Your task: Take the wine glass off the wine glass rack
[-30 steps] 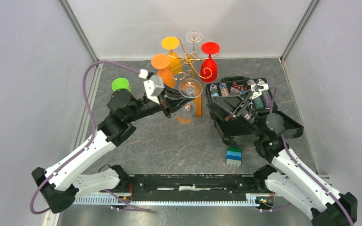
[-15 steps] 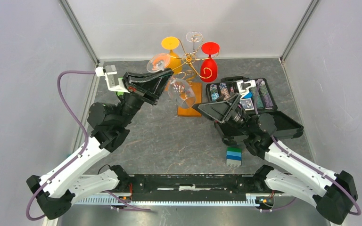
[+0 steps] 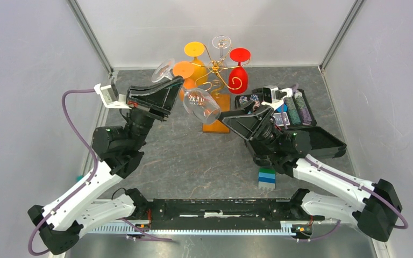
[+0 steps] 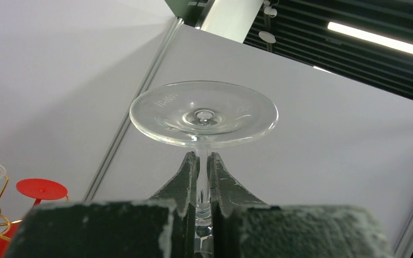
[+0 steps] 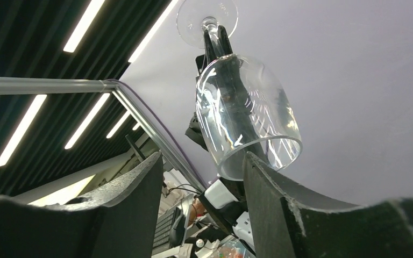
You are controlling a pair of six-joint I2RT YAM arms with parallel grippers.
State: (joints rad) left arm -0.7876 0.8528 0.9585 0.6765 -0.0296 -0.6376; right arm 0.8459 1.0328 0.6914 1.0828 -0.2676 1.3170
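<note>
Hanging free of the wine glass rack [image 3: 215, 66], the wine glass [image 3: 200, 106] is in the air over the far half of the table [image 3: 193, 161], just left of the rack's wooden base. The left pincer [image 4: 203, 161] carries it, with its fingers [image 4: 185, 183] shut tight on the thin stem right below the foot. The glass's long axis is tilted: the flat round foot points up toward the far left corner, and the open mouth slants down toward the right. The right pincer [image 5: 201, 161] is moving in there, just off the rim. Its jaws are closing but still apart and grip nothing. One finger is at the edge of the bowl and the other is well clear of it, and whether that finger touches the glass I cannot tell. The left arm is plainly the nearer, since it holds the glass. If the right arm is to take it, the bowl probably has to come squarely between those open jaws along this slanted line. The glass is clear, colourless and empty, with a rounded bowl catching bright reflections. Behind it, coloured glasses [image 3: 240, 55] hang foot-up from the gold wire arms. An open black case [image 3: 322, 142] sits by the right edge, with a small blue-and-green block [image 3: 267, 178] nearer the arms.
</note>
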